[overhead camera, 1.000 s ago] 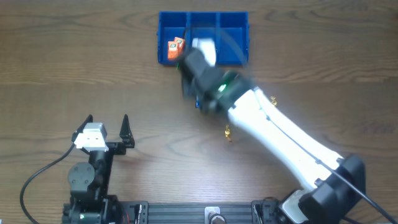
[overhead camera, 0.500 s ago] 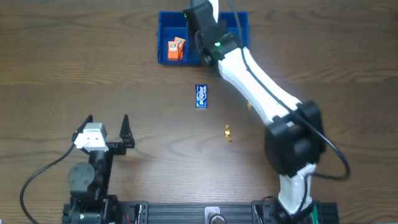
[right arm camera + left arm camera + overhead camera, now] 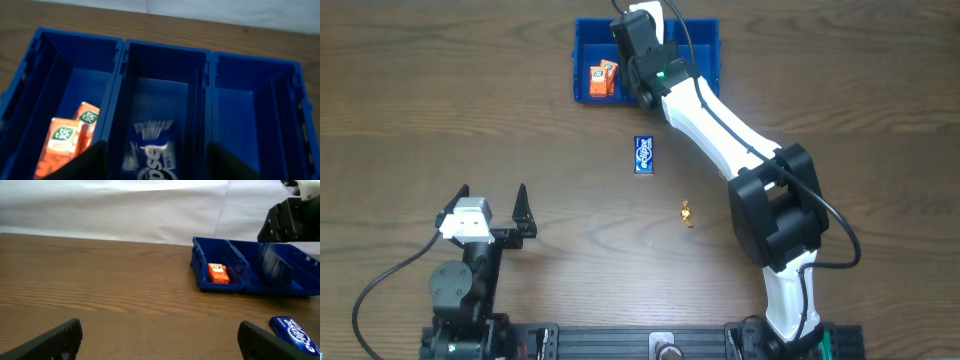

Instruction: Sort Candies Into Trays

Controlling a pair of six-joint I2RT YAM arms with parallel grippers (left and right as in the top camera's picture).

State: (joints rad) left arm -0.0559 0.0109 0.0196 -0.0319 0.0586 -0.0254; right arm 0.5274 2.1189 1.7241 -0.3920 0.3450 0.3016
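Right tool (image 3: 156, 144): fingers spread wide, holding nothing, poised above the middle compartment of the blue tray (image 3: 582, 60) at the far edge of the desk (image 3: 440, 120). Directly beneath, between the fingers but apart from them: blue-and-white pack (image 3: 154, 131), falling into that compartment. Left compartment: two orange boxes (image 3: 67, 140).

Left tool (image 3: 490, 205): likewise wide, holding nothing, near the desk's near-left corner.

Left to sort: blue packet (image 3: 644, 155), flat on the middle of the desk, short of the tray; small gold sweet (image 3: 687, 213), closer to the near edge and apart from the packet. Both well apart from either tool.

Handling, as judged: packet probably light, flat and fairly stiff, with a slick wrapper. Take from above, across the narrow width at mid-length. Gold sweet probably very light, with a crinkly wrapper prone to slipping. Pinch squarely across the body and close gently.
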